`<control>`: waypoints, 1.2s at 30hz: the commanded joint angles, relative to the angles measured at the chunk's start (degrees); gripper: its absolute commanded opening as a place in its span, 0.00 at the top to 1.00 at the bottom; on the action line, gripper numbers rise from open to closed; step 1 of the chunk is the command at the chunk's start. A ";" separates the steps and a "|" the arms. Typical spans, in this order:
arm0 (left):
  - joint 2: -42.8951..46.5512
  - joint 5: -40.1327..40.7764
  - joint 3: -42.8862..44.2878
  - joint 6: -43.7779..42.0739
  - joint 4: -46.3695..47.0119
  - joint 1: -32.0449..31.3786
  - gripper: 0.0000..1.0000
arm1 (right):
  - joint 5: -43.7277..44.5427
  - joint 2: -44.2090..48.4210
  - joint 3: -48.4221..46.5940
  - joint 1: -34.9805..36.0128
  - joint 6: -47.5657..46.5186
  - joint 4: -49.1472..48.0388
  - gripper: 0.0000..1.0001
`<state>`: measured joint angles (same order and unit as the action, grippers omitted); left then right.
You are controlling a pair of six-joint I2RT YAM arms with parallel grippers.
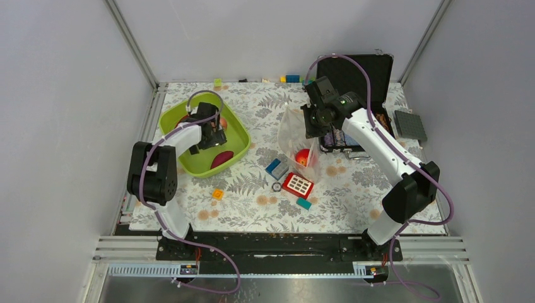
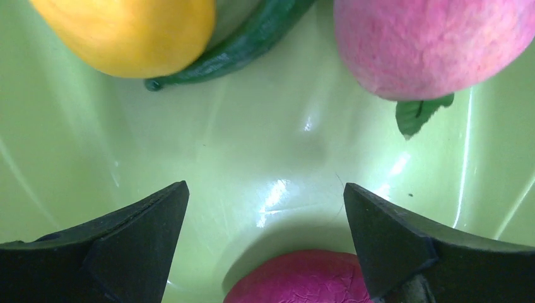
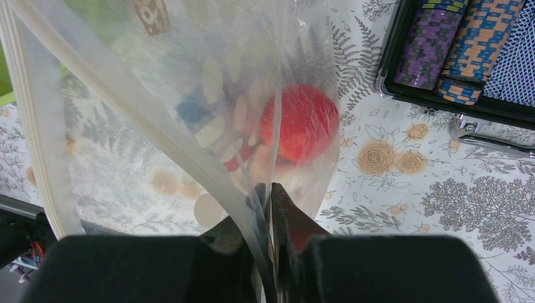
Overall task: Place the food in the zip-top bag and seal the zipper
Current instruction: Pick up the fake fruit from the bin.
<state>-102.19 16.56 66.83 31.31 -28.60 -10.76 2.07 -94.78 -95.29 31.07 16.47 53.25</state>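
Observation:
My left gripper [image 2: 265, 208] hangs open inside the lime-green tub [image 1: 169, 121], jaws wide over bare tub floor. Around it lies food: a yellow lemon [image 2: 126, 31], a dark green pod [image 2: 246, 41], a pink peach [image 2: 429, 44] and, just below the jaws, a magenta piece [image 2: 303, 281]. My right gripper [image 3: 268, 194] is shut on the mouth edge of the zip-top bag [image 3: 189, 113] and holds it up above the table. A red food piece [image 3: 303, 123] sits inside the bag. The whitish zipper [image 3: 38, 139] runs down the open mouth on the left.
A black case [image 1: 359, 72] with poker chips stands open behind the right arm, a grey baseplate [image 1: 410, 124] to its right. Loose blocks lie near the bag: blue-grey ones [image 1: 276, 167], a red tile [image 1: 298, 185], a teal one [image 1: 304, 203], an orange one [image 1: 217, 194].

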 commanded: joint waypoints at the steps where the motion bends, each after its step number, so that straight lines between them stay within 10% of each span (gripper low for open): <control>1: 3.46 -1.61 2.94 0.69 2.71 2.75 0.04 | 0.16 0.29 -1.77 -0.39 -0.87 -1.49 0.86; 36: -14.98 -21.39 22.04 -5.63 1.80 5.84 0.14 | -3.57 4.98 2.54 -5.93 -3.12 -5.61 0.86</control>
<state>-116.62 -2.98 87.00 25.08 -27.05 -4.97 0.30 -92.03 -93.06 25.80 14.26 48.97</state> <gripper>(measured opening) 0.910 0.142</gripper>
